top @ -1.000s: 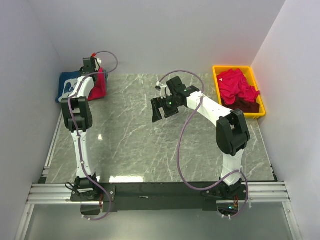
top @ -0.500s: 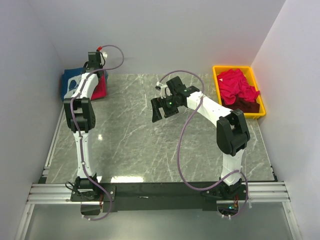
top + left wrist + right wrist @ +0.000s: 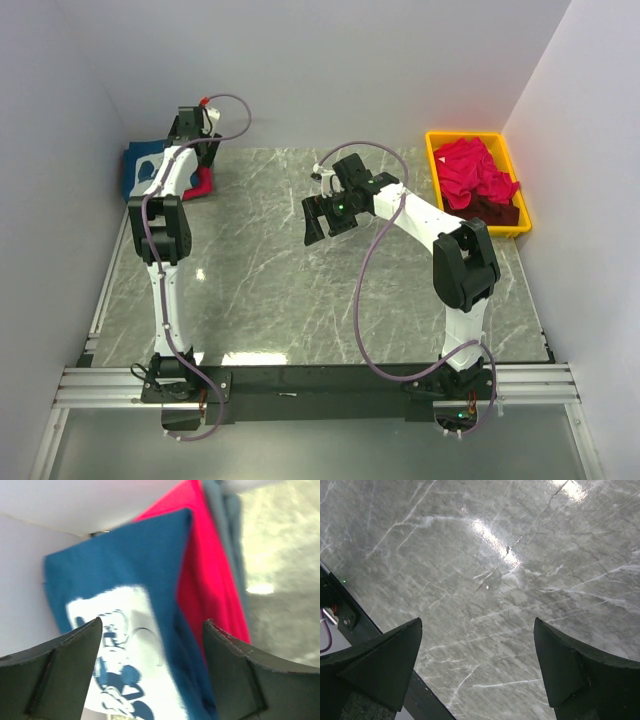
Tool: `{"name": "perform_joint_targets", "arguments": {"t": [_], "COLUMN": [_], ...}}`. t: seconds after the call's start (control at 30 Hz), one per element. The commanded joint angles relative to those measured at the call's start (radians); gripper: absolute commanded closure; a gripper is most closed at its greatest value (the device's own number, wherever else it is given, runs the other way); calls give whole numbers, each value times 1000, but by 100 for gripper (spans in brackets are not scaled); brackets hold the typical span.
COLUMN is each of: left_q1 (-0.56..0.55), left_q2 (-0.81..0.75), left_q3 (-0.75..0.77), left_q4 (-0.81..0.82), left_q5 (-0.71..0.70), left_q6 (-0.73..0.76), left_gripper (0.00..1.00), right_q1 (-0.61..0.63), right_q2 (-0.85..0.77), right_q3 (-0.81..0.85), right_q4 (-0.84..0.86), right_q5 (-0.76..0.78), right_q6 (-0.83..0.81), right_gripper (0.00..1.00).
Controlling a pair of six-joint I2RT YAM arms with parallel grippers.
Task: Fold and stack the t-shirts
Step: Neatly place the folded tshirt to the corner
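At the table's back left corner lie a navy blue t-shirt point(image 3: 140, 160) with a white print and a red-pink t-shirt point(image 3: 200, 183) along its right edge. My left gripper point(image 3: 193, 130) hangs over them, open. In the left wrist view the left gripper point(image 3: 152, 622) has nothing between its fingers; below it are the blue shirt point(image 3: 125, 575) and the red one point(image 3: 212, 585). My right gripper point(image 3: 325, 215) hovers over mid-table, open and empty, and the right wrist view shows only marble under the right gripper point(image 3: 477, 622). More red-pink t-shirts point(image 3: 472, 168) and a dark maroon one point(image 3: 497, 212) lie crumpled in the bin.
A yellow plastic bin point(image 3: 432, 160) stands at the back right by the wall. White walls close in the left, back and right sides. The grey marble tabletop point(image 3: 280, 290) has a dark front edge point(image 3: 365, 630) just before the arm bases.
My left gripper has opened and let go of the red-pink shirt, which has dropped down beside the blue one. The left wrist rose a little and moved to the right. The right arm stayed still.
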Motion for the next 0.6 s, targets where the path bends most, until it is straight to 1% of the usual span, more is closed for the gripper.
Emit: {"name": "perform_joint_targets", "arguments": {"t": [0.0,0.1,0.13,0.2,0.3,0.37,0.43,0.47,0.5,0.57], "left_q1": [-4,12,26,46,72,94,100,101,103,105], "left_q2": [-85,-149,-169,-223,-292,-320,-340,-337,-328,-306], "left_q3": [-5,-5,-5,-18,-71,-125,-154,-172,-174,-148], "left_q4": [-53,-115,-134,-197,-276,-294,-320,-326,-333,-372], "left_q5": [96,176,231,279,358,429,454,458,472,489], "left_q6": [-43,-72,-73,-67,-25,-5,46,61,93,120], "left_gripper": [13,11,11,11,10,9,9,11,17,25], "right_q1": [-7,-5,-5,-7,-5,-7,-7,-5,-7,-7], "right_q2": [-6,-12,-17,-21,-29,-31,-28,-28,-26,-26], "right_q3": [15,12,12,6,1,0,1,6,7,9], "right_q4": [6,6,4,4,7,7,9,7,7,6], "right_q5": [-12,-7,-4,-1,1,-2,-6,-6,-7,-6], "right_q6": [6,6,4,1,1,1,3,3,4,4], "right_gripper": [2,2,2,1,1,1,1,2,1,1]}}
